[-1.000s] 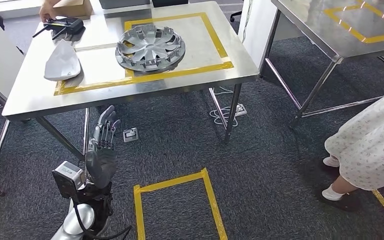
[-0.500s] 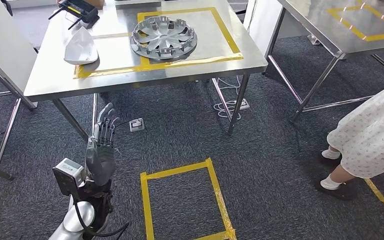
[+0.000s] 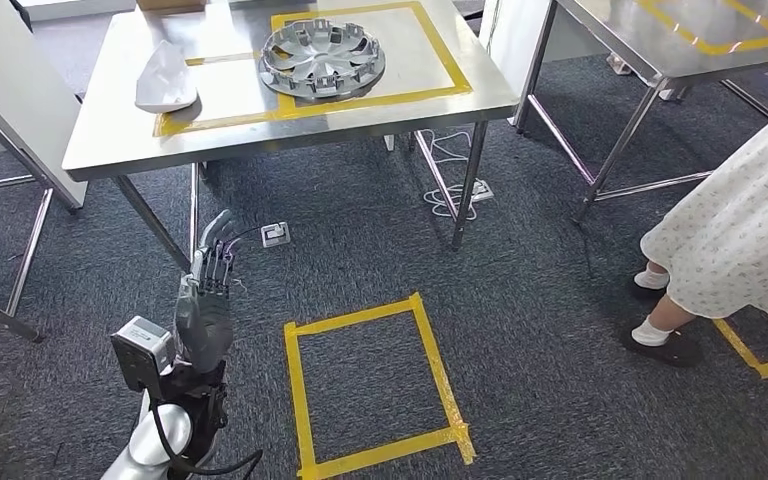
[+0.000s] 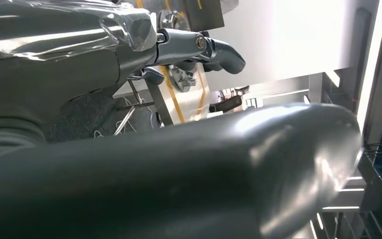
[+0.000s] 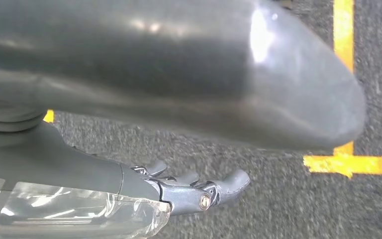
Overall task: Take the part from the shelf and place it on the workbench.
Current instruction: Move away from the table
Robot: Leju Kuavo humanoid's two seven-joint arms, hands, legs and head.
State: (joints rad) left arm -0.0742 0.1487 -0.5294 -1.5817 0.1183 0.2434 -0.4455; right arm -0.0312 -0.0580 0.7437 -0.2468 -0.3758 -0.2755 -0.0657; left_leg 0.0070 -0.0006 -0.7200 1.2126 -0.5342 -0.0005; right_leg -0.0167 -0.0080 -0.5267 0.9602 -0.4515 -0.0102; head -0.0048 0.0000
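Hubcap part (image 3: 322,58) sits inside the yellow tape frame (image 3: 450,70) toward the surface's (image 3: 110,150) far right corner; left robot hand (image 3: 205,300) empty, fingers extended, right robot hand (image 5: 194,191) open and empty; shelf unseen, so likely walk clear first.

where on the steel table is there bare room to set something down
On the steel table, the yellow-taped left box between the white curved part and the silver wheel cover is bare, as is the front strip outside the tape. The right box is crowded: the cover takes most of it.
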